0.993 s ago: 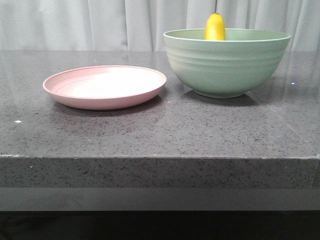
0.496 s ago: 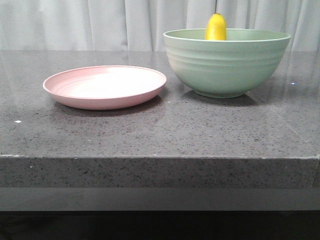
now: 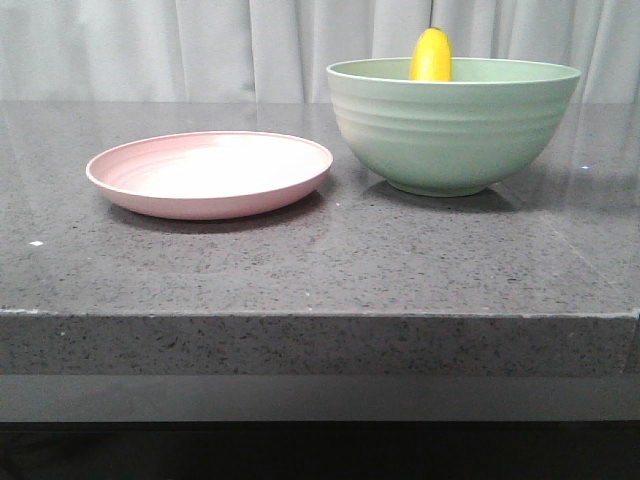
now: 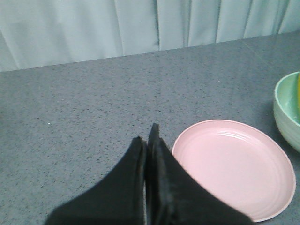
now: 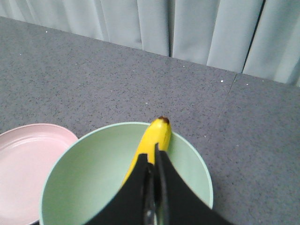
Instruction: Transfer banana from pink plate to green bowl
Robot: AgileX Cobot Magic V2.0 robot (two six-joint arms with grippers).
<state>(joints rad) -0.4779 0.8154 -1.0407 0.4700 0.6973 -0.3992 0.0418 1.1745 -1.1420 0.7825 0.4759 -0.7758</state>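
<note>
From the front, the banana (image 3: 431, 55) stood in the green bowl (image 3: 453, 128), its top poking above the far rim near 12 o'clock; the pink plate (image 3: 209, 172) sat bare at the bowl's 9 o'clock. No arms showed.

The left wrist view showed the left gripper (image 4: 150, 136) pressed together, holding nothing, beside the plate.

The right wrist view showed the right gripper (image 5: 153, 157) closed and empty above the bowl, the banana leaning on the rim just beyond its tips.

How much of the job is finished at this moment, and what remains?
Done: the banana leans inside the green bowl, its tip above the rim, and the pink plate holds nothing. Both the left gripper and the right gripper look shut and hold nothing. Nothing visible remains.
</note>
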